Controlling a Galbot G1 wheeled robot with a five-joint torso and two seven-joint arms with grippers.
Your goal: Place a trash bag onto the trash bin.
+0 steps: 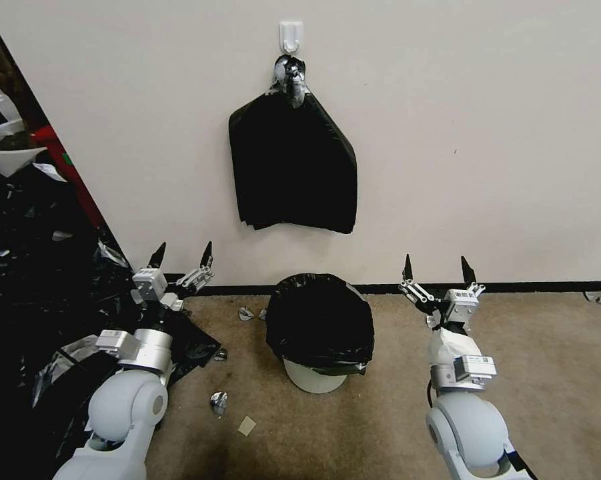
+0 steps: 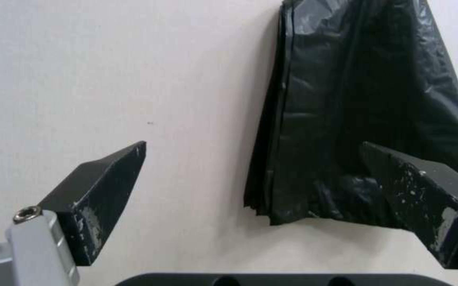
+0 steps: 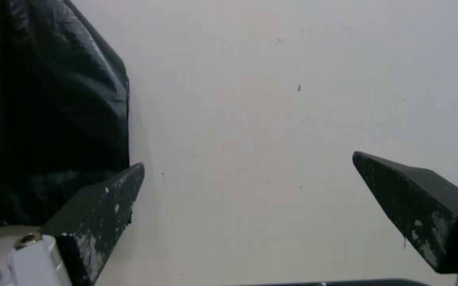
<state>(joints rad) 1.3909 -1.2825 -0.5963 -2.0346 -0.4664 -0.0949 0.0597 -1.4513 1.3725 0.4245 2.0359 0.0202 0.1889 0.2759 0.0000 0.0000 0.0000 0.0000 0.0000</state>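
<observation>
The cream-white trash bin (image 1: 313,380) stands on the carpet by the wall, in the middle of the head view. A glossy black trash bag (image 1: 320,320) is draped over its top and covers its upper sides; only the bin's base shows. My left gripper (image 1: 183,250) is raised to the left of the bin, open and holding nothing. To the right of the bin my right gripper (image 1: 436,263) is also raised, open and holding nothing. Both point at the wall, as the left wrist view (image 2: 253,145) and right wrist view (image 3: 248,159) show.
A flat bundle of black bags (image 1: 292,167) (image 2: 367,99) (image 3: 49,111) hangs from a white wall hook (image 1: 291,35) above the bin. A heap of black plastic sheets (image 1: 33,267) and a white bowl-shaped pot (image 1: 7,150) lie at the left. Small scraps (image 1: 218,402) litter the carpet.
</observation>
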